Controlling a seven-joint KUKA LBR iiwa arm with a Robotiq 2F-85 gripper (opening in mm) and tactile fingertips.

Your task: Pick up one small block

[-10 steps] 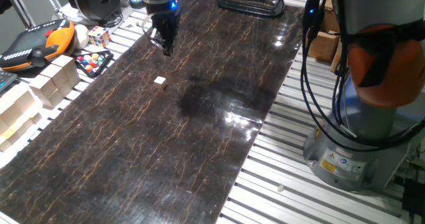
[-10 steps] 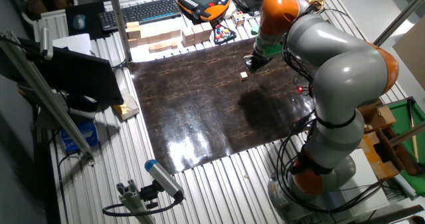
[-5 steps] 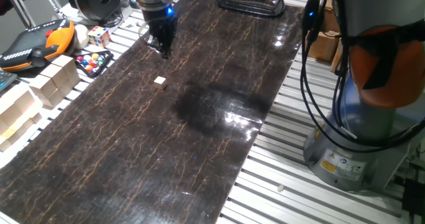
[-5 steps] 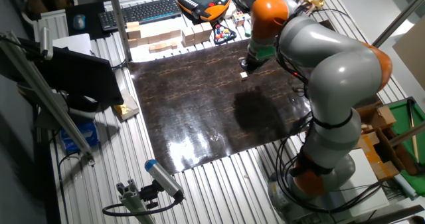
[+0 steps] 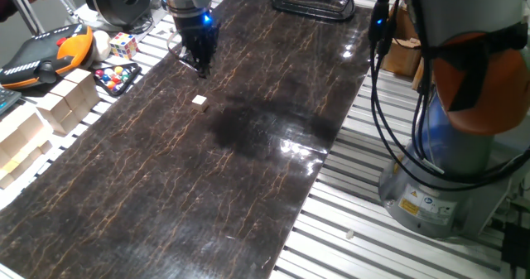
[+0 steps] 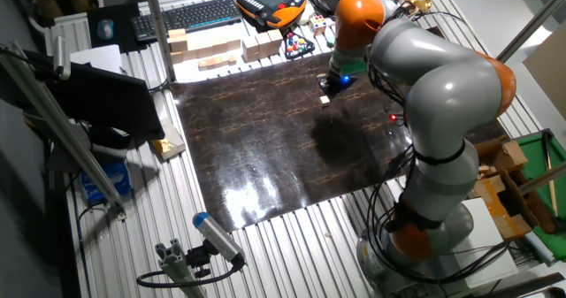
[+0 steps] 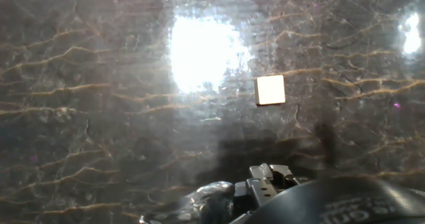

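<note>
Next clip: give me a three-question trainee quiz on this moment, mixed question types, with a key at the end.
1. True or false: the gripper already holds the small block.
2. What surface does the small block rest on? A) bare ribbed aluminium table B) dark marbled mat C) a large wooden block
3. In the hand view, does the small block sit right or left of the bright light glare?

Key
1. False: the block lies alone on the mat, apart from the gripper.
2. B
3. Right of the glare.
</note>
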